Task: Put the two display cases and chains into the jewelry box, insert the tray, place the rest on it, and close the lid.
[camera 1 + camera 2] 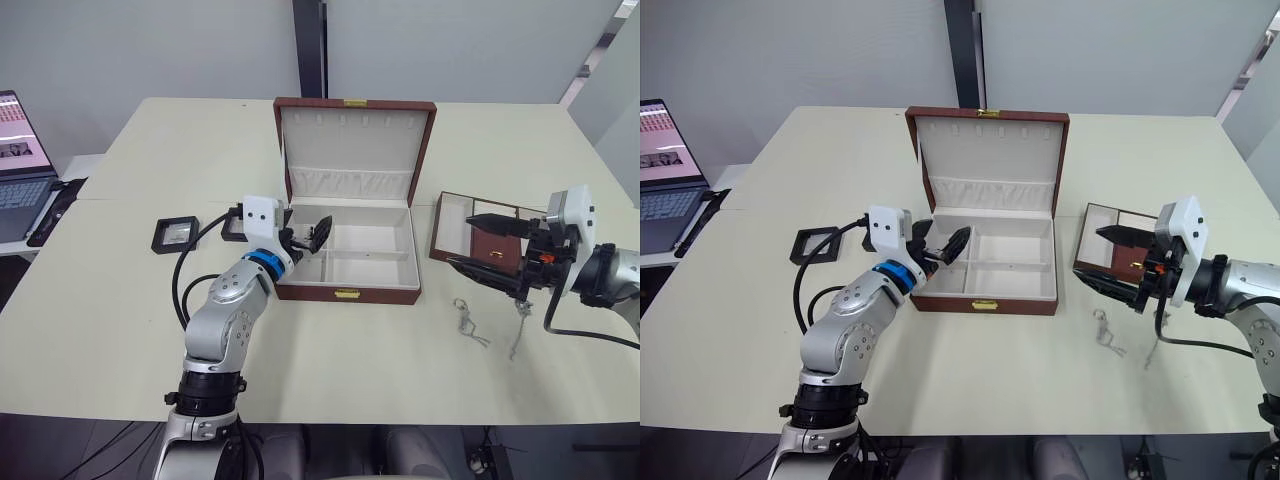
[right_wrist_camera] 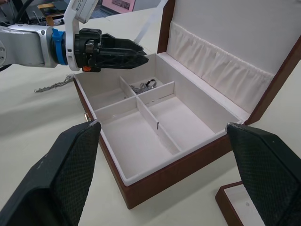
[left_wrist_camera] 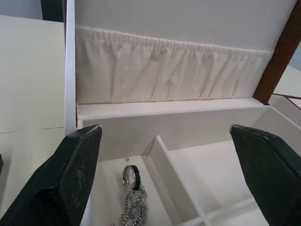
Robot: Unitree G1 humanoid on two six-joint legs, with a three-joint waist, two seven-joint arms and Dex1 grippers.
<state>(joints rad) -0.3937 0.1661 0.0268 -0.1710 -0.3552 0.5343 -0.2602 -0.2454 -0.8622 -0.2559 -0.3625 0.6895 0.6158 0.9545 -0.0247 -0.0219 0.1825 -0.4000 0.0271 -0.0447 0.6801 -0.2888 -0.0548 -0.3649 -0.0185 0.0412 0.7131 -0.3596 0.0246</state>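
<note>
The jewelry box (image 1: 345,292) stands open at the table's middle, its lid (image 1: 352,140) upright. My left gripper (image 1: 312,237) hovers open over the box's back left compartment, where one chain (image 3: 132,195) with a ring lies. A second chain (image 2: 54,84) lies on the table beside the box's left wall. Two more chains (image 1: 468,322) (image 1: 518,328) lie on the table at the front right. One display case (image 1: 174,235) sits left of the box; the other (image 1: 235,226) is partly hidden behind my left wrist. My right gripper (image 1: 488,247) is open and empty in front of the tray (image 1: 455,215).
A laptop (image 1: 20,165) sits on a side table at the far left. The box's front and right compartments (image 2: 141,136) hold nothing. Black cables loop from both wrists over the table.
</note>
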